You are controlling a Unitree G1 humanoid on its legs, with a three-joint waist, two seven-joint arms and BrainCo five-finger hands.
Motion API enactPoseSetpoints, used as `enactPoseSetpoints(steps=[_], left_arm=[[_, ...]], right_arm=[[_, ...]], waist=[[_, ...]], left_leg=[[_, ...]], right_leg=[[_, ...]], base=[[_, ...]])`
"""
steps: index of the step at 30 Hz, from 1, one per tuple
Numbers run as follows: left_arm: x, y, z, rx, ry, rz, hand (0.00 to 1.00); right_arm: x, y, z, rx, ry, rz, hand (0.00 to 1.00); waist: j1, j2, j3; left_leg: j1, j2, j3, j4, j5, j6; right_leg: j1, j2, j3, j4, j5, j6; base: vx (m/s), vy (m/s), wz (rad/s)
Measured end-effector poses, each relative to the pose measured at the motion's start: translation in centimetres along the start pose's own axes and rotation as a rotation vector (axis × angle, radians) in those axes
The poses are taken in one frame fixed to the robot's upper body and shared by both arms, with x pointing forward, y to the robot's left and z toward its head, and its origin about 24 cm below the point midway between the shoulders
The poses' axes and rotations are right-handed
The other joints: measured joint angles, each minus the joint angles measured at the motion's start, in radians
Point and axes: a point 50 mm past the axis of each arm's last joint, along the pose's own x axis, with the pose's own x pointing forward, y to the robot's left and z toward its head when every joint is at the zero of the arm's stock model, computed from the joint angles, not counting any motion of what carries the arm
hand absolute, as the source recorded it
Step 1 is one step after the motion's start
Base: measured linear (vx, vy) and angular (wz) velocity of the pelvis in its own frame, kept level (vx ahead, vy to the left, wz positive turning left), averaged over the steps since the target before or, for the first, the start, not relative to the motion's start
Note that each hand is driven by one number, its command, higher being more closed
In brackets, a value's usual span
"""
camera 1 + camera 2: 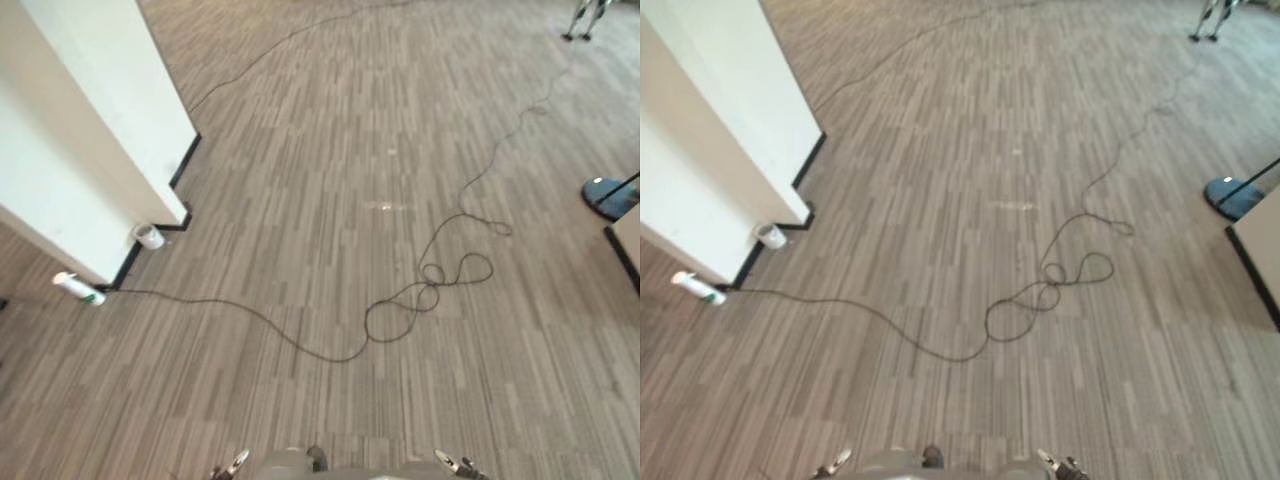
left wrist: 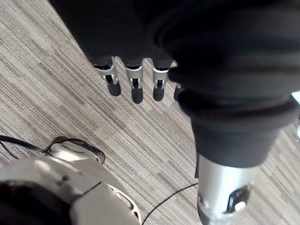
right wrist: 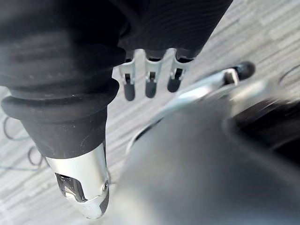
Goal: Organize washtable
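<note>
Left hand point(image 2: 136, 91) and right hand point(image 3: 150, 84) hang empty, fingers straight, above floor point(image 1: 350, 150); bottle point(image 1: 78, 288) and cup point(image 1: 148, 236) sit at the wall's point(image 1: 90, 150) foot; washtable's place cannot be told, so tidying seems not yet begun.

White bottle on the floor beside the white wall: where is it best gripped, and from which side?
Likely round the middle of the white bottle, from above, with fingers across its length: it lies on its side on the floor, a slim round body, and the white wall stands close beside it.
</note>
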Motion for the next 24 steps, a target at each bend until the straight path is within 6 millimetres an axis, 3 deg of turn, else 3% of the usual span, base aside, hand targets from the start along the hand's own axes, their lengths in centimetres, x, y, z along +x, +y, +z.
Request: enactPoseSetpoints(steps=[1, 3, 4, 5, 6, 7, 8, 9, 10, 11, 12, 13, 14, 16, 17, 19, 22, 23, 24], left_arm=[[0.0, 0.4, 0.2, 0.014, -0.003, 0.008, 0.0], [0.1, 0.2, 0.7, 0.065, -0.012, -0.006, 0.0], [0.2, -0.4, 1.1, 0.072, -0.022, -0.019, 0.0], [0.4, -1.8, 1.7, 0.074, -0.038, -0.054, 0.0], [0.5, -2.6, 1.9, 0.091, -0.045, -0.076, 0.0], [0.5, -3.5, 2.1, 0.106, -0.054, -0.102, 0.0], [0.6, -4.5, 2.5, 0.117, -0.07, -0.128, 0.0], [0.5, -4.5, 2.5, 0.126, -0.072, -0.13, 0.0], [0.5, -4.5, 2.2, 0.127, -0.064, -0.131, 0.0], [0.4, -4.8, 1.8, 0.11, -0.056, -0.131, 0.0], [0.4, -5.1, 1.5, 0.065, -0.054, -0.131, 0.0], [0.3, -5.4, 1.4, 0.049, -0.056, -0.137, 0.0], [0.3, -5.6, 1.3, 0.024, -0.056, -0.138, 0.0], [0.2, -5.5, 1.4, -0.002, -0.064, -0.134, 0.0], [0.3, -5.5, 1.8, -0.001, -0.082, -0.134, 0.0], [0.3, -5.4, 2.6, 0.013, -0.12, -0.138, 0.0], [0.3, -5.1, 2.9, 0.008, -0.132, -0.132, 0.0], [0.3, -5.3, 3.1, 0.009, -0.14, -0.139, 0.0], [0.3, -5.4, 3.1, 0.009, -0.14, -0.142, 0.0]], right_arm=[[0.0, 0.3, -0.2, 0.02, 0.002, 0.006, 0.0], [0.0, 0.5, -0.1, 0.042, -0.008, 0.01, 0.0], [0.1, 0.6, 0.2, 0.051, -0.022, 0.013, 0.0], [0.1, 0.3, 1.1, 0.053, -0.059, 0.009, 0.0], [0.1, 0.1, 1.4, 0.047, -0.069, 0.006, 0.0], [0.1, 0.0, 1.6, 0.047, -0.076, 0.003, 0.0], [0.1, -0.1, 1.6, 0.058, -0.076, -0.002, 0.0], [0.0, -0.3, 0.9, 0.067, -0.055, -0.01, 0.0], [-0.1, -0.5, 0.4, 0.071, -0.042, -0.017, 0.0], [-0.1, -0.7, 0.5, 0.085, -0.044, -0.021, 0.0], [-0.1, -0.6, 0.9, 0.081, -0.059, -0.018, 0.0], [-0.1, -0.7, 1.2, 0.076, -0.071, -0.019, 0.0], [0.0, -0.9, 1.9, 0.065, -0.093, -0.018, 0.0], [0.0, -1.0, 2.0, 0.065, -0.094, -0.034, 0.0], [-0.1, -1.0, 1.3, 0.069, -0.069, -0.042, 0.0], [0.0, -0.7, 1.0, 0.069, -0.055, -0.037, 0.0], [0.3, -0.1, 1.6, 0.057, -0.057, -0.025, 0.0], [0.3, -0.1, 1.5, 0.059, -0.054, -0.028, 0.0], [0.3, -0.2, 1.4, 0.062, -0.051, -0.03, 0.0]], waist=[[-0.001, -0.021, 0.002], [-0.017, -0.021, 0.004], [-0.032, -0.012, 0.003], [-0.052, 0.025, 0.016], [-0.056, 0.042, 0.023], [-0.064, 0.061, 0.031], [-0.072, 0.062, 0.033], [-0.071, 0.043, 0.026], [-0.072, 0.04, 0.023], [-0.075, 0.05, 0.014], [-0.066, 0.074, 0.005], [-0.064, 0.087, 0.006], [-0.063, 0.1, 0.015], [-0.063, 0.111, 0.027], [-0.053, 0.094, 0.03], [-0.033, 0.076, 0.029], [-0.027, 0.07, 0.03], [-0.013, 0.064, 0.029], [-0.009, 0.063, 0.029]], left_leg=[[0.069, -0.003, -0.006, -0.035, -0.001, 0.012], [0.138, 0.008, -0.022, -0.084, -0.005, 0.011], [0.164, 0.02, -0.039, -0.103, -0.005, 0.01], [0.198, 0.06, -0.062, -0.132, -0.008, 0.005], [0.207, 0.081, -0.065, -0.138, -0.008, 0.005], [0.218, 0.104, -0.077, -0.145, -0.008, 0.004], [0.232, 0.116, -0.087, -0.152, -0.005, -0.002], [0.269, 0.111, -0.088, -0.155, -0.01, -0.024], [0.285, 0.114, -0.097, -0.142, -0.019, -0.04], [0.286, 0.144, -0.115, -0.074, -0.018, -0.067], [0.222, 0.179, -0.115, 0.08, 0.021, -0.128], [0.177, 0.2, -0.119, 0.184, 0.053, -0.146], [0.068, 0.243, -0.145, 0.415, 0.136, -0.17], [-0.045, 0.297, -0.131, 0.706, 0.125, -0.178], [-0.091, 0.293, -0.103, 0.779, 0.098, -0.17], [-0.17, 0.273, -0.045, 0.741, 0.057, -0.153], [-0.26, 0.225, -0.026, 0.423, 0.037, -0.148], [-0.27, 0.178, -0.057, 0.195, 0.051, -0.154], [-0.264, 0.158, -0.086, 0.103, 0.071, -0.158]], right_leg=[[-0.051, 0.005, -0.023, 0.099, -0.046, -0.01], [-0.112, 0.029, -0.102, 0.076, -0.111, -0.026], [-0.149, 0.046, -0.14, 0.018, -0.134, -0.033], [-0.205, 0.098, -0.173, -0.136, -0.136, -0.044], [-0.226, 0.123, -0.171, -0.214, -0.126, -0.045], [-0.252, 0.148, -0.166, -0.341, -0.08, -0.046], [-0.264, 0.169, -0.144, -0.534, 0.025, -0.036], [-0.27, 0.169, -0.11, -0.634, 0.106, -0.044], [-0.271, 0.175, -0.087, -0.605, 0.173, -0.061], [-0.276, 0.192, -0.087, -0.524, 0.174, -0.094], [-0.258, 0.216, -0.089, -0.52, 0.13, -0.101], [-0.237, 0.23, -0.092, -0.536, 0.115, -0.106], [-0.173, 0.268, -0.097, -0.59, 0.095, -0.116], [-0.029, 0.319, -0.1, -0.685, 0.087, -0.137], [0.067, 0.328, -0.098, -0.733, 0.085, -0.137], [0.167, 0.326, -0.084, -0.807, 0.083, -0.133], [0.257, 0.317, -0.061, -0.881, 0.066, -0.107], [0.291, 0.296, -0.05, -0.908, 0.051, -0.084], [0.304, 0.291, -0.05, -0.917, 0.041, -0.069]], base=[[0.37, 0.081, 0.21], [0.38, 0.038, 0.36], [0.57, -0.037, 0.62], [0.5, -0.04, 0.62], [0.53, -0.065, 0.62], [0.43, -0.093, 0.61], [0.67, -0.172, 0.68], [0.59, -0.184, 0.58], [0.78, -0.27, 0.4], [0.79, -0.303, 0.11], [0.78, -0.301, -0.05], [0.64, -0.256, -0.18], [0.52, -0.183, -0.08], [0.63, -0.17, -0.09], [0.59, -0.128, -0.18], [0.49, -0.104, -0.28], [0.45, 0.005, -0.3], [0.43, 0.115, -0.33], [0.37, 0.17, -0.32]])
